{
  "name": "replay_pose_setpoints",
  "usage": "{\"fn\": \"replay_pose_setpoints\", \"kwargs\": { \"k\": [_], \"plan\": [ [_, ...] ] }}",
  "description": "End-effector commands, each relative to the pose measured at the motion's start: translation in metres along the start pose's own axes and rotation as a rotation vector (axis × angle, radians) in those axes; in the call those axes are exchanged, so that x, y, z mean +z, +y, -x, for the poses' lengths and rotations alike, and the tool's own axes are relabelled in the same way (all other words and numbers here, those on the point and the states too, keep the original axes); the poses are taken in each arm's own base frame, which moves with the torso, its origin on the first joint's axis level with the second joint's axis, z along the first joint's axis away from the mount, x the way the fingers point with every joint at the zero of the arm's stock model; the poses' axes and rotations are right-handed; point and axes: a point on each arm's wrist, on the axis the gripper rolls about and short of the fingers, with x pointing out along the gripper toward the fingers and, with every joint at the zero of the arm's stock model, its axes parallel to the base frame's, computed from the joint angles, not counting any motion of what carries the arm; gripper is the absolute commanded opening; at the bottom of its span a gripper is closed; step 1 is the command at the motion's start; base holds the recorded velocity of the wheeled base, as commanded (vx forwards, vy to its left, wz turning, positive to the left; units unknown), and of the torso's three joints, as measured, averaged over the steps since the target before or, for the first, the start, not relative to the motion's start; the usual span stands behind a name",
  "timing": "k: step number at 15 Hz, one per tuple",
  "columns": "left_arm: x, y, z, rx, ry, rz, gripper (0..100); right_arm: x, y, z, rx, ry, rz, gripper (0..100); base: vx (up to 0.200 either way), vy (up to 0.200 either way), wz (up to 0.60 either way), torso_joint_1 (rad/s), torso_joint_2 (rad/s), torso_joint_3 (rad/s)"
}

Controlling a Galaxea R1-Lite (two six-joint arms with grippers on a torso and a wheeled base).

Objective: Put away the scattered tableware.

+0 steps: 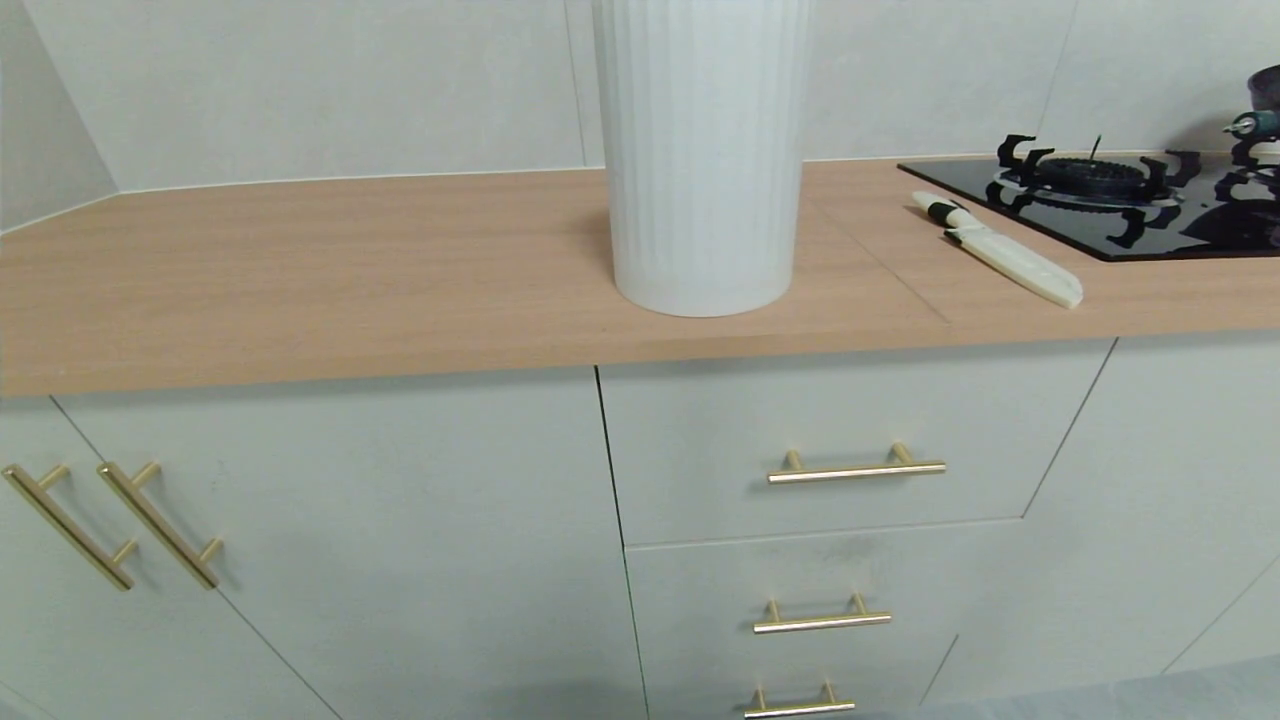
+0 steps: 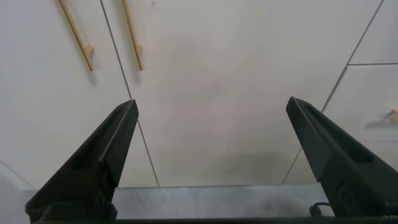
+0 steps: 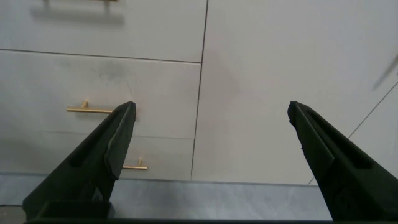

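Observation:
A white knife (image 1: 1002, 250) with a black band on its handle lies on the wooden countertop (image 1: 300, 280), just left of the black gas hob (image 1: 1120, 200). A tall white ribbed container (image 1: 702, 150) stands at the counter's middle. My left gripper (image 2: 211, 112) hangs open low in front of the cabinet doors, nothing between its fingers. My right gripper (image 3: 211, 115) is also open and empty, facing the drawer fronts below the counter.
Below the counter are cabinet doors with two gold handles (image 1: 110, 525) on the left and a stack of drawers with gold bar handles (image 1: 856, 468) in the middle. A dark pot (image 1: 1262, 90) sits on the hob at the far right.

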Motion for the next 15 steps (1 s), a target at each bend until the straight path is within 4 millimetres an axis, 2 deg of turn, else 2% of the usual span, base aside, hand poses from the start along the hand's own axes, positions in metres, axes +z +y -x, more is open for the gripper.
{"fn": "replay_pose_setpoints", "kwargs": {
  "k": [1,4,13,15],
  "plan": [
    [0.0000,0.0000,0.0000,0.001,0.000,0.000,100,0.0001,0.0000,-0.0001,0.001,0.001,0.000,100,0.000,0.000,0.00,0.000,0.00,0.000],
    [0.0000,0.0000,0.0000,0.001,0.000,0.002,100,-0.0001,0.0000,-0.0001,0.001,0.002,0.002,100,0.200,0.000,0.00,-0.002,0.01,0.007],
    [0.0000,0.0000,0.0000,0.001,0.000,0.002,100,-0.0001,0.0000,-0.0001,0.002,0.002,0.008,100,0.000,0.000,0.00,0.001,-0.01,-0.003],
    [0.0000,0.0000,0.0000,0.001,0.000,0.002,100,-0.0001,0.0000,-0.0001,0.001,0.002,0.008,100,0.000,0.000,0.00,0.056,-0.29,-0.237]
  ]
}}
